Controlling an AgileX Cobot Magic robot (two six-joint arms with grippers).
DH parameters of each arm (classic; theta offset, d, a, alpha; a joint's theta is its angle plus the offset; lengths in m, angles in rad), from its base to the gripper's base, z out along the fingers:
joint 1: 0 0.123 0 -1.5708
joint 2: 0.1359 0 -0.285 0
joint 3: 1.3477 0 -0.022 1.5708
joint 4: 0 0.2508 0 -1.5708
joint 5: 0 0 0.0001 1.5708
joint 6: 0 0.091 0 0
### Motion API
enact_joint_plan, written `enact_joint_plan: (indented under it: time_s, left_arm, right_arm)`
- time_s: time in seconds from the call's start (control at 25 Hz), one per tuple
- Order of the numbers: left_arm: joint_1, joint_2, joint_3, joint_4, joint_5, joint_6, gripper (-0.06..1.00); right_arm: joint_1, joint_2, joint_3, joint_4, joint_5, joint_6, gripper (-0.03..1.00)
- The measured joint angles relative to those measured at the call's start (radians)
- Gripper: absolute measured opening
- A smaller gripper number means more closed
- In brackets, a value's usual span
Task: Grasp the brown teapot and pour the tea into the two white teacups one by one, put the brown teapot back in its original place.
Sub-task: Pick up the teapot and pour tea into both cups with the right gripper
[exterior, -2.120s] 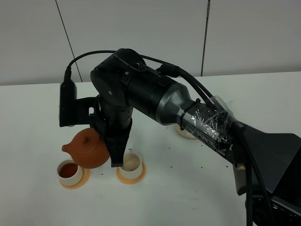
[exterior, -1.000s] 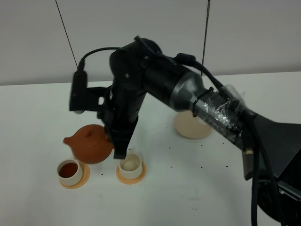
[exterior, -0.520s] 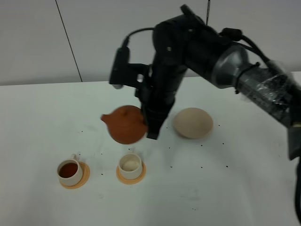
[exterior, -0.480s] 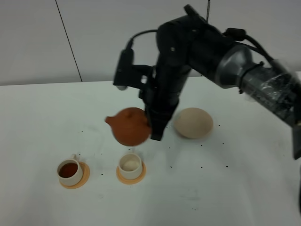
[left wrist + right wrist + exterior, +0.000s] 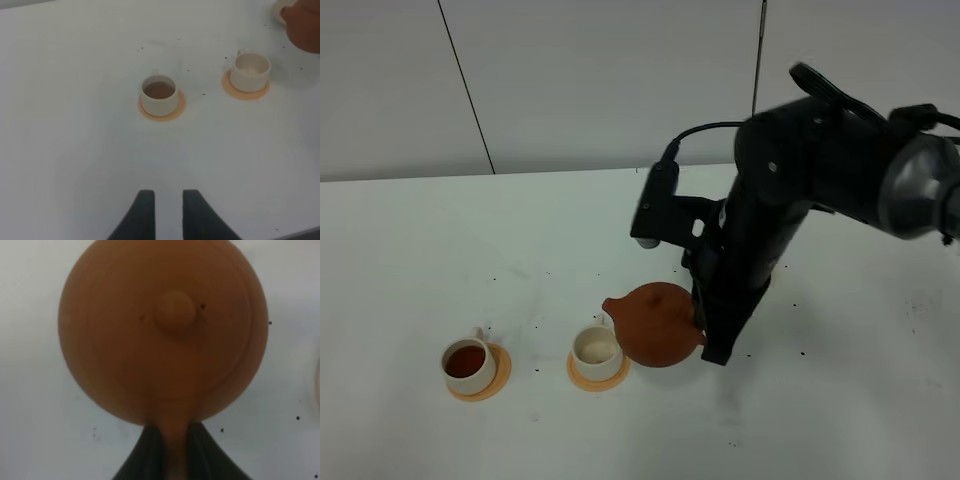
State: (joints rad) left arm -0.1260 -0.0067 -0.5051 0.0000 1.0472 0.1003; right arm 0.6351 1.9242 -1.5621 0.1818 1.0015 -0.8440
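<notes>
The brown teapot (image 5: 655,325) hangs low over the table just right of the right-hand white teacup (image 5: 596,349), with its spout pointing left near that cup's rim. My right gripper (image 5: 706,336) is shut on its loop handle; the right wrist view shows the lid and knob (image 5: 175,310) from above, with the right gripper (image 5: 170,440) pinching the handle. This cup (image 5: 251,70) looks pale inside. The left-hand teacup (image 5: 466,362) holds dark tea (image 5: 159,90). My left gripper (image 5: 167,210) hovers over bare table, slightly open and holding nothing. The original place is hidden behind my right arm.
Each cup stands on a small orange-tan coaster (image 5: 508,370) (image 5: 245,90). Small dark specks dot the white table (image 5: 420,260). My right arm (image 5: 800,190) reaches in from the right and a grey wall stands behind the table.
My right gripper carried the teapot up from beside the left cup, swung it right, then lowered it next to the right cup. The arm now covers the beige disc. The left gripper held still.
</notes>
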Motion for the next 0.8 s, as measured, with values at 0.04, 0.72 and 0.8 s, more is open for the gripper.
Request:
enact_joint_plan:
  time_s: [0.04,0.72,0.8]
  left_arm:
    - [0.000,0.000,0.000,0.000,0.000,0.000,0.21]
    - [0.000,0.000,0.000,0.000,0.000,0.000,0.21]
    - [0.000,0.000,0.000,0.000,0.000,0.000,0.21]
  right_arm:
    - [0.000,-0.008,0.021,0.004,-0.021,0.000,0.10]
    - [0.009,-0.011,0.163,0.027,-0.185,0.000,0.10]
    - [0.009,-0.011,0.163,0.024,-0.197,0.000,0.10]
